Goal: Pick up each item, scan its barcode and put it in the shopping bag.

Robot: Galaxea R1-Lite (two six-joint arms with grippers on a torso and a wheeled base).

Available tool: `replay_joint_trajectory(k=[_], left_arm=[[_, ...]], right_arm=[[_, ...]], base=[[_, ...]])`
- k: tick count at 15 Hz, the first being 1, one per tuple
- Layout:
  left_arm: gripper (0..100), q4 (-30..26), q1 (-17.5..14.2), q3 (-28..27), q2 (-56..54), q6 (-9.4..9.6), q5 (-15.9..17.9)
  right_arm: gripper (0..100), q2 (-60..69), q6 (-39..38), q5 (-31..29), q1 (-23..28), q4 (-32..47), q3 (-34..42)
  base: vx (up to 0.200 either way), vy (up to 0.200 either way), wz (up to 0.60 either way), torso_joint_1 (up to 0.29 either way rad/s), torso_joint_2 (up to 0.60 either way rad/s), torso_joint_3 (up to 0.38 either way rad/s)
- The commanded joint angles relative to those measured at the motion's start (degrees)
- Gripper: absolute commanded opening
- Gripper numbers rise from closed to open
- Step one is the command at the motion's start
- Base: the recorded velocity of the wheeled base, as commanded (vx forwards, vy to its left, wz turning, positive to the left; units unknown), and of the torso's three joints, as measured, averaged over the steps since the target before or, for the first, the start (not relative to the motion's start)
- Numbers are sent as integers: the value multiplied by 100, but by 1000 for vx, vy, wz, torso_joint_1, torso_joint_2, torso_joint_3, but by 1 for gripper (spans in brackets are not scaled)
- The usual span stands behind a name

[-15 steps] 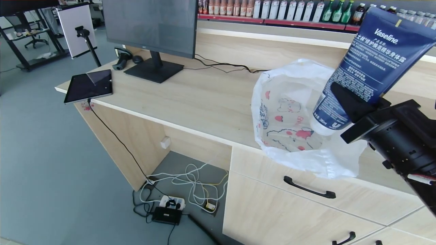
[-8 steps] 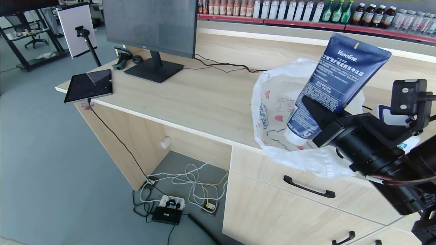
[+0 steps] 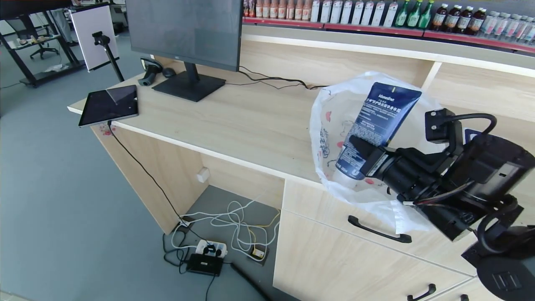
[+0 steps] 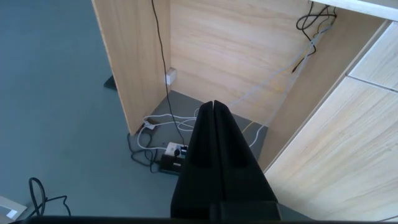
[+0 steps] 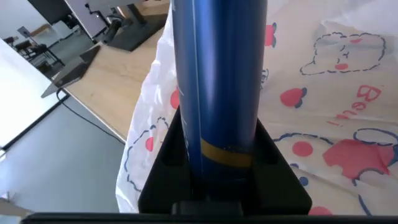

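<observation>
A shop: checkout counter (image 3: 250, 121), shelves (image 3: 376, 26) of bottles (monitor (image 3: 184, 31) nearby).

The right arm is matte black throughout. The right tool (image 3: 354, 146) ends in flat, wedge-shaped fingers (image 3: 362, 147), with a small white label (image 3: 378, 165) on the base just behind them. Behind the tool come a ribbed cylindrical wrist section (image 3: 411, 177) and a large rounded housing (image 3: 489, 165). Above the wrist stands a square black camera box (image 3: 436, 121) on a bracket. A thick black cable (image 3: 474, 116) arches from it to the housing. Thin red and white wires (image 3: 439, 195) run under the wrist. Farthest from the tool, a round joint cap (image 3: 505, 280) bears a raised square mark. The left tool (image 4: 213, 124) is a black wedge, its two fingers meeting along a straight seam.
</observation>
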State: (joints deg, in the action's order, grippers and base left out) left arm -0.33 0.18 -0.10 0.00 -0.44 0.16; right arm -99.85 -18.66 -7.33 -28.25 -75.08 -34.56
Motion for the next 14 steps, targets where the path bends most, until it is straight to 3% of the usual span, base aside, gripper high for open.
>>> replay_joint_trajectory(k=[1,2,4,14], left_arm=[[0,-2,-1,1,0,0,2],[0,-2,-1,1,0,0,-7],[0,-2,-1,1,0,0,2],[0,-2,-1,1,0,9,2]], right_arm=[[0,-157,-322,21,276,433,-543],[0,-307,-463,30,408,811,-1035],[0,-544,-472,100,495,899,-1316],[0,-948,-586,56,601,934,-1264]], base=[[0,0,0,0,0,0],[0,0,0,0,0,0],[0,0,0,0,0,0],[0,0,0,0,0,0]])
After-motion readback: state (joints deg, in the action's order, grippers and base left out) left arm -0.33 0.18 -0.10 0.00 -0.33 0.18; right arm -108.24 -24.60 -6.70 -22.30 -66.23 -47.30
